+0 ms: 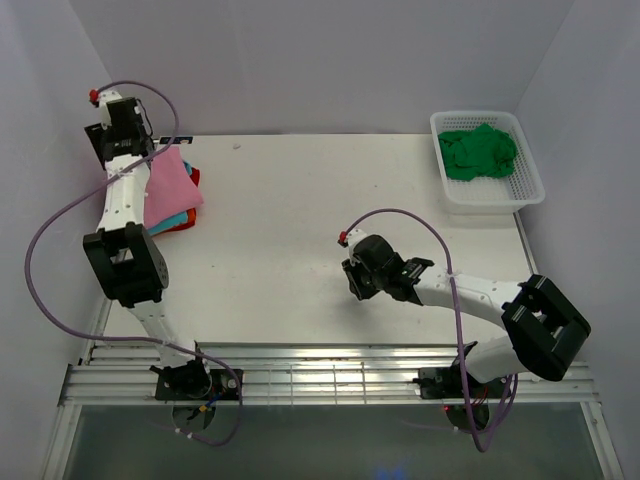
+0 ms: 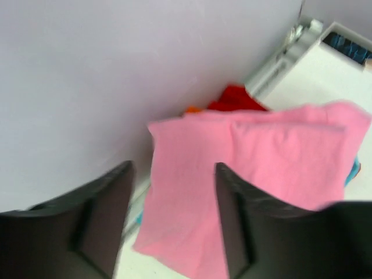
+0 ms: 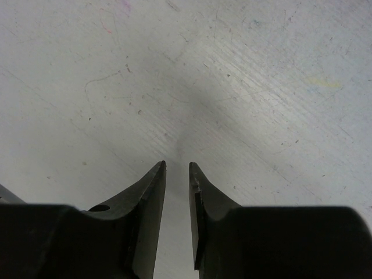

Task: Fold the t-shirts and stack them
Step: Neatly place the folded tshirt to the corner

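Observation:
A folded pink t-shirt (image 1: 170, 185) (image 2: 261, 157) tops a stack at the table's back left. A teal t-shirt (image 1: 178, 217) and an orange-red one (image 1: 192, 178) (image 2: 238, 99) peek out beneath it. My left gripper (image 1: 118, 140) (image 2: 173, 168) hovers over the stack's wall-side edge, jaws wide apart and holding nothing. A dark green t-shirt (image 1: 480, 152) lies crumpled in the basket. Mid-table, my right gripper (image 1: 355, 285) (image 3: 177, 165) points down at bare table, its jaws a narrow gap apart with nothing between them.
The white mesh basket (image 1: 530, 185) stands at the back right corner. White walls close in the table on the left, back and right. A metal rail (image 1: 320, 370) runs along the near edge by the arm bases.

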You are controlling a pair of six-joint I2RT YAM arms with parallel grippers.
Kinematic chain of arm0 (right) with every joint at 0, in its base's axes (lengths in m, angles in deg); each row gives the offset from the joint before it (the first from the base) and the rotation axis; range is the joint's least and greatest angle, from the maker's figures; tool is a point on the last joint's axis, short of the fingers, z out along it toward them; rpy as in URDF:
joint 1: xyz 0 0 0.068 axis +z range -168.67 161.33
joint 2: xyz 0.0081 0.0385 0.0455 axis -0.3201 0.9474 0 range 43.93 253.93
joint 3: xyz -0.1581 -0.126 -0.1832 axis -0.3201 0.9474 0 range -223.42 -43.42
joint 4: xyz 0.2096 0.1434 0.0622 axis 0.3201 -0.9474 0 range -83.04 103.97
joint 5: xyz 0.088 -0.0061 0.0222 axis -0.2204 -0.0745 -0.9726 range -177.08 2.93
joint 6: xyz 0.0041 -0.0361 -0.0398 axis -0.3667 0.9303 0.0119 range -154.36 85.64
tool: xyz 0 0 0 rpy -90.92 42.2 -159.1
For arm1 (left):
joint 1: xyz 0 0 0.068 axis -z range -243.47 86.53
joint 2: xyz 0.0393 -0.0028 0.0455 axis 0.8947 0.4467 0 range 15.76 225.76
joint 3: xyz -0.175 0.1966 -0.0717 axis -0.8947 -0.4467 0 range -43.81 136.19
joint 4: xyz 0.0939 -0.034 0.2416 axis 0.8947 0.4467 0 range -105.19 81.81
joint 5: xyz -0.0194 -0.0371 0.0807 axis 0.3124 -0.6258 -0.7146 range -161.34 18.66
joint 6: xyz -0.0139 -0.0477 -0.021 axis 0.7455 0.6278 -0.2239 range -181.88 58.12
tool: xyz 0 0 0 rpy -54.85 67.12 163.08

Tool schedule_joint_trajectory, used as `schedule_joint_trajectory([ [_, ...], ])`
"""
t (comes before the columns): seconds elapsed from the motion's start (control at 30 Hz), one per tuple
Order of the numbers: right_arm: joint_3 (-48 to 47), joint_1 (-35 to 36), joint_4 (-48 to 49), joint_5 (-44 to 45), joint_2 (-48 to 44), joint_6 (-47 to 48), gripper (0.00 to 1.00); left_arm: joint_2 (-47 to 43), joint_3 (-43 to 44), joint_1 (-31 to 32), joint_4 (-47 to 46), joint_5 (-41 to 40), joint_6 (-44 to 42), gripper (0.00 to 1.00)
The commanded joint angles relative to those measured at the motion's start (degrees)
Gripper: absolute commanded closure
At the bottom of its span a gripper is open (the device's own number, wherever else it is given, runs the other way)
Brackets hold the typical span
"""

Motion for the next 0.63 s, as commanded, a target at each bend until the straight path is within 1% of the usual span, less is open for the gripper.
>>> schedule_joint_trajectory([
  [0.0, -0.2, 0.1, 0.8, -0.8, -0.9, -0.6, 0.71, -9.6, 2.5, 1.6, -7.4, -7.2, -4.6, 0.28],
  [0.1, -1.3, 0.1, 0.7, -1.1, -1.4, -0.5, 0.67, -14.4, 2.1, 3.4, -10.9, -9.0, -7.0, 0.28],
  [0.2, -3.7, 0.1, -0.3, -0.6, -1.8, -0.6, 0.66, -19.0, 1.2, 6.0, -10.4, -8.8, -5.6, 0.28],
  [0.3, -5.9, 0.2, -2.0, 0.7, -2.3, -0.4, 0.66, -24.7, -4.9, 10.5, -9.4, -8.2, -0.7, 0.28],
  [0.33, -7.6, 0.1, -2.3, 2.2, -2.8, -0.3, 0.66, -26.0, -9.2, 13.7, -9.1, -8.0, 0.7, 0.28],
  [0.37, -8.4, 0.1, -2.8, 2.9, -3.1, -0.1, 0.65, -28.5, -11.6, 15.9, -8.9, -7.9, 3.5, 0.28],
  [0.43, -10.2, 0.2, -3.6, 5.3, -4.3, 0.4, 0.64, -30.6, -16.4, 19.4, -8.8, -7.8, 6.2, 0.28],
  [0.47, -10.8, 0.1, -3.8, 6.1, -4.7, 0.6, 0.64, -31.4, -20.7, 22.6, -8.6, -7.1, 9.0, 0.28],
  [0.53, -11.5, 0.1, -3.8, 8.4, -6.1, 0.7, 0.67, -33.1, -24.8, 27.0, -8.8, -6.1, 11.9, 0.28],
  [0.57, -12.4, 0.1, -4.3, 9.5, -6.3, 0.4, 0.67, -33.7, -28.5, 28.7, -9.1, -5.2, 13.3, 0.3],
  [0.6, -13.0, 0.2, -4.8, 10.8, -6.7, 0.1, 0.66, -34.1, -30.3, 30.6, -9.9, -5.0, 14.9, 0.3],
])
